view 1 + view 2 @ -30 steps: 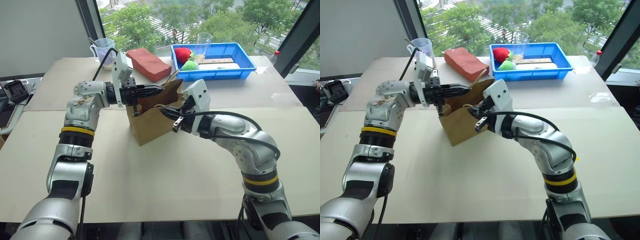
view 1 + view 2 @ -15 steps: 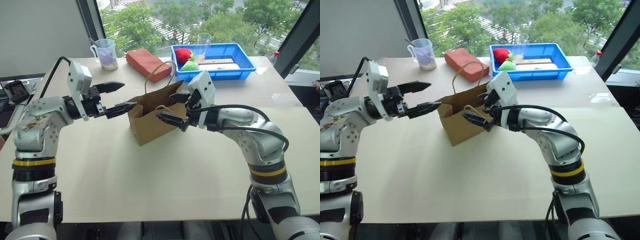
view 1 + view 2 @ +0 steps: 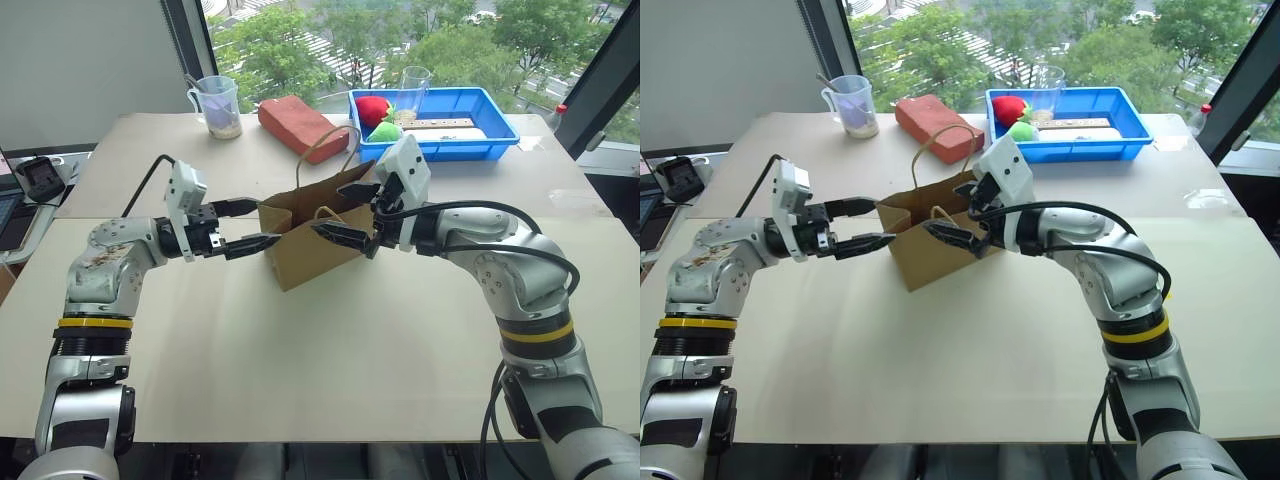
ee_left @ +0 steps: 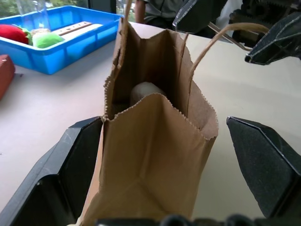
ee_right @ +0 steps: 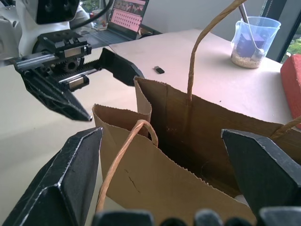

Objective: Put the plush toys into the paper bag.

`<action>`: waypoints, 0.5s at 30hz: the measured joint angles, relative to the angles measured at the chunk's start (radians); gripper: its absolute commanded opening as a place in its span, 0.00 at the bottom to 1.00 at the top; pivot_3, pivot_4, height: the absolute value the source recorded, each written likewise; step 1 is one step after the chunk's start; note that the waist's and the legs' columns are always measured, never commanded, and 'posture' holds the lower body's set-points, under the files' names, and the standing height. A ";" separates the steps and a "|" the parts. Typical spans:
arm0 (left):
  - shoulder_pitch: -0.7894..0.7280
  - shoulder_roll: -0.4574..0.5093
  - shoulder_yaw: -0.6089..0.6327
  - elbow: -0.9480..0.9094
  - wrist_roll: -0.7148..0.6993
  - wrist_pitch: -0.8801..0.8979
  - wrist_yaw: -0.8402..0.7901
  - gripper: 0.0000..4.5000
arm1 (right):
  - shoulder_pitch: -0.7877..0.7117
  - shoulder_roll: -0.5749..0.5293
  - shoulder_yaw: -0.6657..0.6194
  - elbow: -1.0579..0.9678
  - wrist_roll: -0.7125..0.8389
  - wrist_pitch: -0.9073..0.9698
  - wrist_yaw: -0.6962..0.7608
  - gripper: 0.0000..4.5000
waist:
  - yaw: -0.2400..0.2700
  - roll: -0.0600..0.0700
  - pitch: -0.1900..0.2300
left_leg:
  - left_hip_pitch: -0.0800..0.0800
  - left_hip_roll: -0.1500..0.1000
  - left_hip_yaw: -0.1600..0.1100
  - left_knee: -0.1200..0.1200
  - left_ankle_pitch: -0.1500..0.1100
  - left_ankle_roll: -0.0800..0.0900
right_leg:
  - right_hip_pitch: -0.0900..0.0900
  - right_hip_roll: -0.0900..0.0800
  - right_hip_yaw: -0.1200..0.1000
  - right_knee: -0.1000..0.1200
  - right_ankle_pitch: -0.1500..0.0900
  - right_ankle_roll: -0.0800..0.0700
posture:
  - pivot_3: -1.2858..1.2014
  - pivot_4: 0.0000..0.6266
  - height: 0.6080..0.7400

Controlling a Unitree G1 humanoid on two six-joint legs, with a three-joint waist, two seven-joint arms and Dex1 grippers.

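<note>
Inside the upright paper bag [image 3: 305,243], just a pale rounded toy [image 4: 143,92], mostly hidden. Left claw [image 3: 252,226] and right claw [image 3: 350,214] spread apart, empty, flanking the bag.

Silver-grey jointed arms ringed with black-and-yellow bands, black cables looping from forearm to wrist, white boxy camera housings above the left gripper [image 3: 244,226] and right gripper [image 3: 350,214], each ending in black wedge-shaped fingers.
</note>
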 measured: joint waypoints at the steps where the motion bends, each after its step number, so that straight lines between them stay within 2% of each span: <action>1: 0.000 -0.001 -0.007 0.000 0.006 -0.003 -0.005 1.00 | 0.000 0.000 0.000 0.000 0.000 0.000 0.000 0.99 | 0.000 0.000 0.000 | 0.000 0.000 0.000 0.000 0.000 0.000 | 0.000 0.000 0.000 0.000 0.000 0.000 | 0.52 0.24 1.00; 7: 0.018 -0.017 -0.033 -0.002 0.055 -0.087 0.001 1.00 | 0.000 0.000 0.000 -0.006 -0.008 0.002 -0.006 0.99 | 0.000 0.000 0.000 | 0.000 0.000 0.000 0.000 0.000 0.000 | 0.000 0.000 0.000 0.000 0.000 0.000 | 0.52 0.24 1.00; 15: 0.044 -0.156 -0.058 0.039 0.163 -0.227 0.173 1.00 | -0.018 0.000 0.001 -0.024 -0.009 0.015 -0.004 0.99 | 0.006 0.000 0.000 | 0.000 0.000 0.000 0.001 0.000 0.000 | 0.000 0.000 0.000 0.000 0.000 0.000 | 0.52 0.24 1.00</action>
